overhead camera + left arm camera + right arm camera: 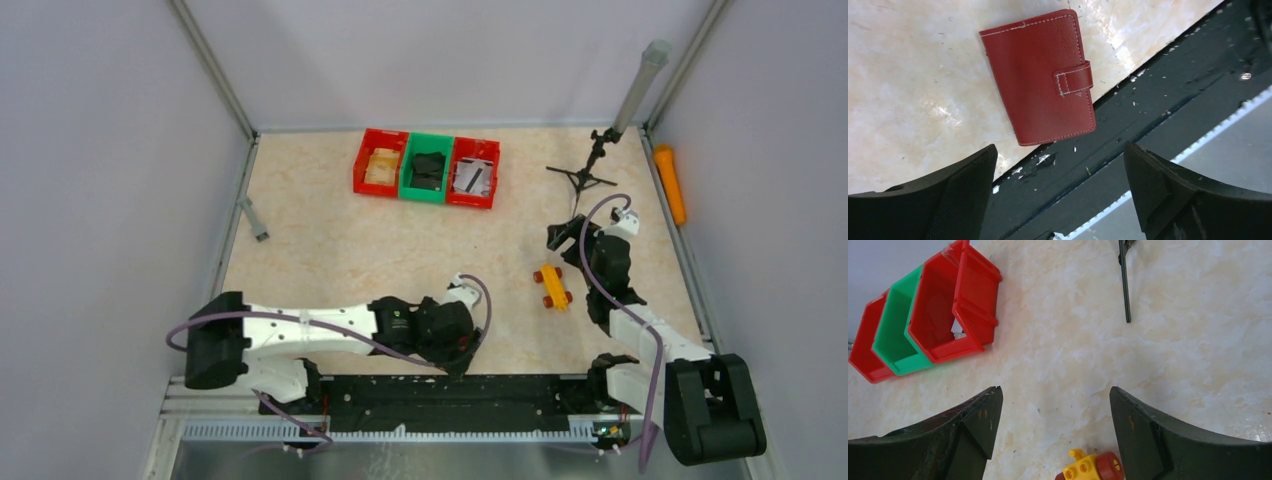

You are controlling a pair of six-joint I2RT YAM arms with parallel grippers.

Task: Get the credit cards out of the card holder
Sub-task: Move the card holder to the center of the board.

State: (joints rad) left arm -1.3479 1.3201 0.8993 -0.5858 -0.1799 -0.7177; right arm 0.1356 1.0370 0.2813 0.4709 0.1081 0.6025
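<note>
In the top external view my left arm lies low along the near edge of the beige marble-patterned table (330, 250), with the left gripper (457, 342) turned down toward the black rail at the front (440, 392). I cannot see the dark red leather card holder from here. My right arm stands up at the right side, the right gripper (562, 236) pointing toward the far end. Near it sits a small yellow toy car with red wheels (552, 286). At the far side, a red plastic bin (380, 162), a green plastic bin (428, 168) and a second red plastic bin (475, 172) stand touching in a row. A black tripod stand (590, 172) and an orange cylinder (670, 185) are at the far right.

In the left wrist view the card holder (1040, 77) lies flat and closed on the table, its strap clasp (1073, 77) fastened across the cover. One corner reaches over the black rail (1158, 115). The left gripper (1060, 147) hangs above it with its jaws wide apart, gripping nothing.

In the right wrist view the right gripper (1055, 390) also has its jaws apart, with only bare table between them. The toy car (1088, 467) is just below the gap, and the three bins (968, 300) lie off to the upper left.
</note>
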